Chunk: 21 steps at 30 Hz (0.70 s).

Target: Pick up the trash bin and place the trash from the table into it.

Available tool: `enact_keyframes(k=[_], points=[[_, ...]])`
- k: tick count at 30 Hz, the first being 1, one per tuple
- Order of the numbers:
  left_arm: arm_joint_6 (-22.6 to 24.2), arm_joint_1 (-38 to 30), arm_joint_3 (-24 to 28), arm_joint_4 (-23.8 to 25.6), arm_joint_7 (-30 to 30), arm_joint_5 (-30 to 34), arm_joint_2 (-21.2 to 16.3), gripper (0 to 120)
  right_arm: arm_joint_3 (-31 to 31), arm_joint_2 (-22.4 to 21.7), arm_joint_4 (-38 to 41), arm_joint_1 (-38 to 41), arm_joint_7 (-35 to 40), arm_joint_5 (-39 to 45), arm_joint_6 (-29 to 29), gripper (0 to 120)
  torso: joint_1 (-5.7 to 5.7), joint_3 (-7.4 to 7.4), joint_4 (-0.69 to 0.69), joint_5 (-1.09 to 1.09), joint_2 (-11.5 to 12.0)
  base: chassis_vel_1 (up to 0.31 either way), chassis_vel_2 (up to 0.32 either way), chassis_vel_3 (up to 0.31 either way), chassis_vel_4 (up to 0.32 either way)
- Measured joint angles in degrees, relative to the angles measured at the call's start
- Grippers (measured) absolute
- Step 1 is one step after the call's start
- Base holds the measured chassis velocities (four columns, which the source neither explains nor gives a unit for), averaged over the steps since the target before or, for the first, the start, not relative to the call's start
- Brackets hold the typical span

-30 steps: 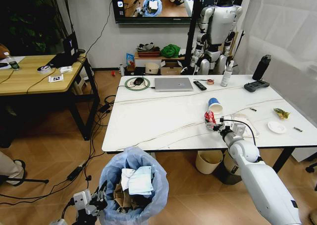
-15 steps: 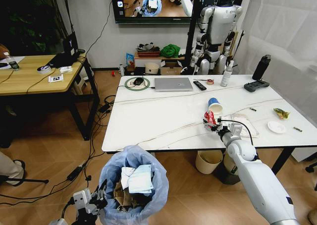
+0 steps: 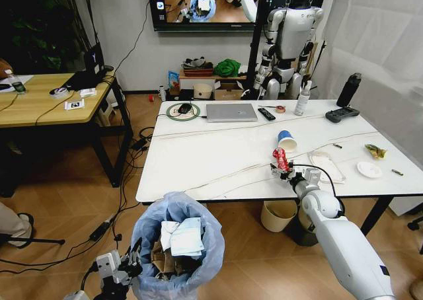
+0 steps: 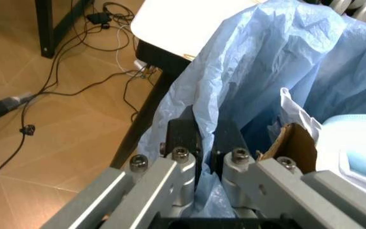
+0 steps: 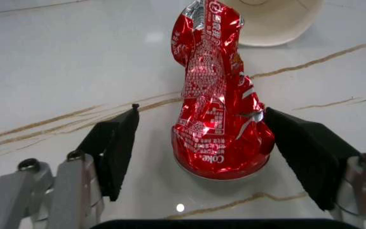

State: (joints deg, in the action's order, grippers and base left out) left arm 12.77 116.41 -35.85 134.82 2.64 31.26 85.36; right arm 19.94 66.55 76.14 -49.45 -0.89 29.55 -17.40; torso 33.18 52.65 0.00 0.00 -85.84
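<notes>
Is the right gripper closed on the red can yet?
Open: the right gripper's pads flank the crushed red can, a gap on one side.

Bright even indoor light; ceiling-lamp glare on table; left-wrist foreground blurred

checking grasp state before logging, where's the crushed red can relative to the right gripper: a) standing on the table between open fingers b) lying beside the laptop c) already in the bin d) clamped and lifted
a: the crushed red can stands on the table between the right gripper's open fingers.
</notes>
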Motion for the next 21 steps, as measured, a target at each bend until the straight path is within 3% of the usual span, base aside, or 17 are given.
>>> enact_keyframes(k=[7, 15, 21], points=[[0.0, -0.1, 0.1, -0.2, 0.0, 0.3, -0.1, 0, 0.0, -0.4, -0.4, -0.4, 0.0, -0.2, -0.2, 46, 0.0, 0.0, 0.0, 0.0, 0.0, 0.0, 0.0, 0.0, 0.0], [0.3, -0.1, 0.9, -0.3, 0.2, 0.4, -0.4, 0, 0.1, -0.5, -0.2, -0.8, -0.1, -0.6, 0.0, 43, 0.0, 0.0, 0.01, 0.0, 0.0, 0.0, 0.0, 0.0, 0.0], [0.8, 0.0, 1.5, -0.6, 0.7, 1.7, -1.4, 0, 0.7, -3.8, 6.3, -3.4, 0.0, 2.7, 0.0, 43, 0.0, 0.0, -0.01, -0.02, 0.0, 0.0, 0.0, 0.0, 0.0]])
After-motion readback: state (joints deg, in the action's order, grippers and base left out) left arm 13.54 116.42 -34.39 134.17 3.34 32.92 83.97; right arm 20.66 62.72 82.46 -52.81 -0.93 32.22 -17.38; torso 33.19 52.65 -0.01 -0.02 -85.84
